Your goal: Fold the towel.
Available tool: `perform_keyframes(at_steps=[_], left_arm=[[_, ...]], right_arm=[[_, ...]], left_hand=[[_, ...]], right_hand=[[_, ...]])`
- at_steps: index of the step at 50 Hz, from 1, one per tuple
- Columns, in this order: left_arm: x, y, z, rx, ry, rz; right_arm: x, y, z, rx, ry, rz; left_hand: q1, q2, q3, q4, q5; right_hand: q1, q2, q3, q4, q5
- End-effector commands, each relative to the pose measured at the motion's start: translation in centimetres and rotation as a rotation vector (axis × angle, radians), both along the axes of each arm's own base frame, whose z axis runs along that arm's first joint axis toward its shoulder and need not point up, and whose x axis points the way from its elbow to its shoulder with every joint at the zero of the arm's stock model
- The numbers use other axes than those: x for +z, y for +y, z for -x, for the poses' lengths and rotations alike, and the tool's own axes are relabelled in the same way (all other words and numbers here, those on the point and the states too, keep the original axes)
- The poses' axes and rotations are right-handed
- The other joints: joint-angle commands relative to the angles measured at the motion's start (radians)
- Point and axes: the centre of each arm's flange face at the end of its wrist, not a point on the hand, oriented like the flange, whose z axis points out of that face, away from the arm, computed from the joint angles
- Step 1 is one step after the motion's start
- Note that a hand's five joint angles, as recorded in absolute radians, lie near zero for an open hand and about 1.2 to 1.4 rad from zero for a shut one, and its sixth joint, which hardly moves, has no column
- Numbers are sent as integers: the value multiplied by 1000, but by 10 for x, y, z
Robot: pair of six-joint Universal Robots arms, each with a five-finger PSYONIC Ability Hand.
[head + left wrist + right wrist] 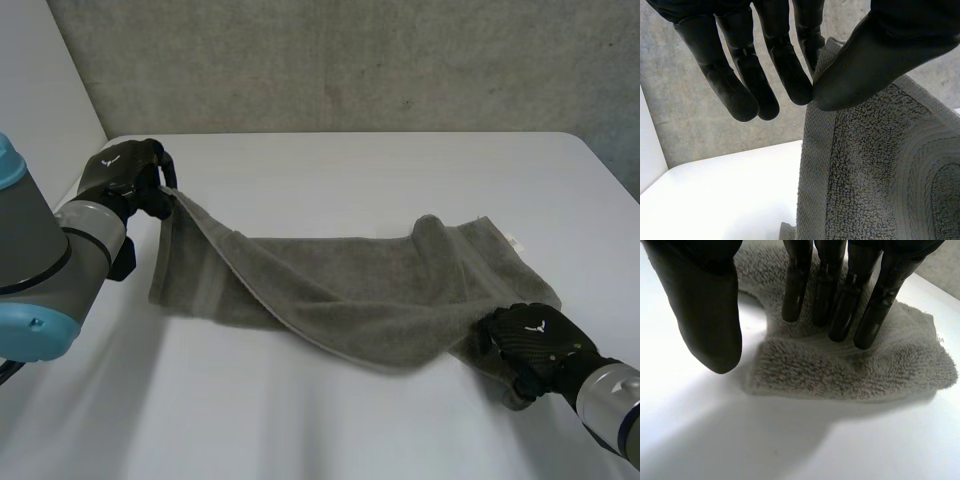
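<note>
**Left robot hand (pixel 125 175) holding up one corner of the grey terry-cloth towel (pixel 340 290), right robot hand (pixel 535 340) pressing down on the other end**

The towel is lying stretched in a long band across the white bench (pixel 350 170), running from the far left towards the near right. Its left corner is hanging raised off the bench from the left robot hand, and the cloth is sloping down from there until it is resting flat.

In the left wrist view the thumb (pixel 880 55) is squeezing the towel's hemmed edge against a fingertip, so this robot hand is gripping the cloth in a pinch. The other fingers (pixel 735 85) are reaching out beside it, touching nothing.

The right robot hand is sitting palm down on the near right end of the towel. Its straight fingers (pixel 840 305) are pushing into the bunched pile. Its thumb (pixel 710 315) is spreading wide to the side, hovering over bare bench just beside the towel's edge, so this robot hand is splayed wide and clasping nothing.

A soft hump is standing up in the cloth near the far right end. A small white label (pixel 512 240) is sticking out at the far right corner.
</note>
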Motion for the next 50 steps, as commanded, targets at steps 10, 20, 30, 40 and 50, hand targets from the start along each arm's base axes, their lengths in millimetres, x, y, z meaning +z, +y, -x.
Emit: perform_keyframes(at_steps=[10, 20, 30, 40, 50], left_arm=[[-4, -1, 1, -1, -1, -2], [-4, -1, 1, -1, -1, -2], [0, 1, 1, -2, -2, 0], [66, 32, -12, 3, 16, 120], [107, 61, -39, 49, 29, 210]], right_arm=[[-14, -29, 3, -64, 25, 101], [-18, -35, 8, -109, 44, 105], [-4, -50, 13, -142, 63, 183], [169, -47, 16, -148, -3, 589], [212, -41, 28, -90, -7, 473]], left_hand=[[-37, -109, -150, -121, -264], [-37, -109, -150, -121, -264], [-37, -109, -150, -121, -264], [-37, -109, -150, -121, -264], [-37, -109, -150, -121, -264]], right_hand=[[188, 175, 187, 187, 196], [279, 266, 278, 278, 286], [778, 764, 776, 777, 785], [778, 764, 776, 777, 785], [778, 764, 776, 777, 785]])
